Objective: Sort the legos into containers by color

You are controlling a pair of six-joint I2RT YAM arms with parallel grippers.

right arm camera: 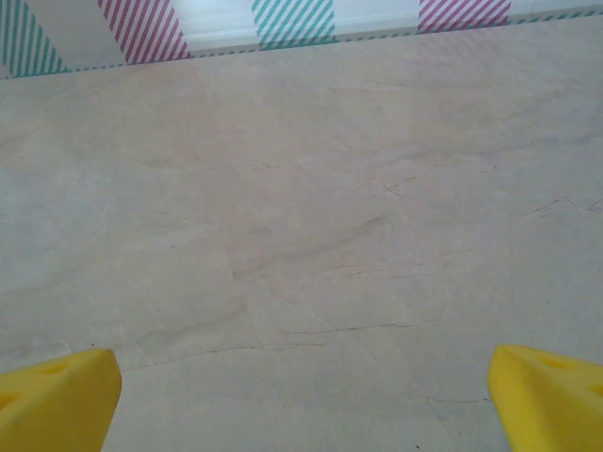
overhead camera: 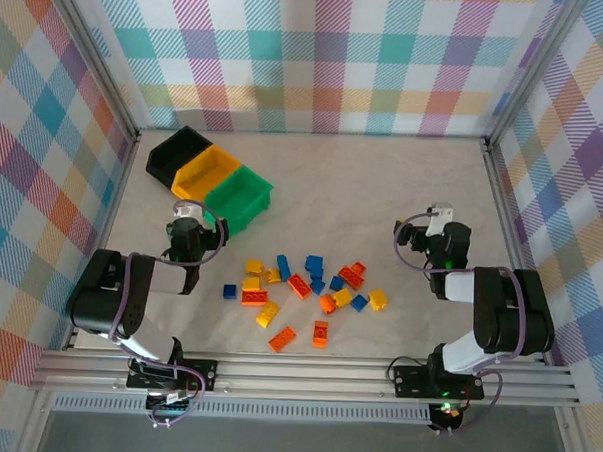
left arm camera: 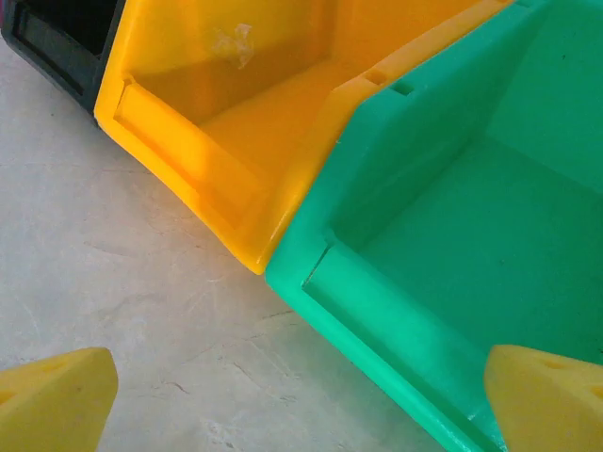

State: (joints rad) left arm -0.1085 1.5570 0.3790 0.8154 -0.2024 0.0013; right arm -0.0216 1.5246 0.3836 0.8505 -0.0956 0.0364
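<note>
Roughly clustered, the legos lie on the tabletop near the front edge, between the two arms. Blue, orange-red and yellow are mixed, several touching; one blue brick sits apart at the cluster's left.

The containers stand far-left in a diagonal row, well apart from the bricks: black bin farthest, yellow-orange bin in the middle, green bin nearest the legos. In the left wrist view the yellow-orange and green bins show bare floors.

The left pincer is just beside the green bin's near side. Its yellow fingertips are spread wide, with nothing between them.

The right pincer is off to the right, well apart from the legos. It is also spread wide and empty, over bare tabletop, facing the plaid wall.
</note>
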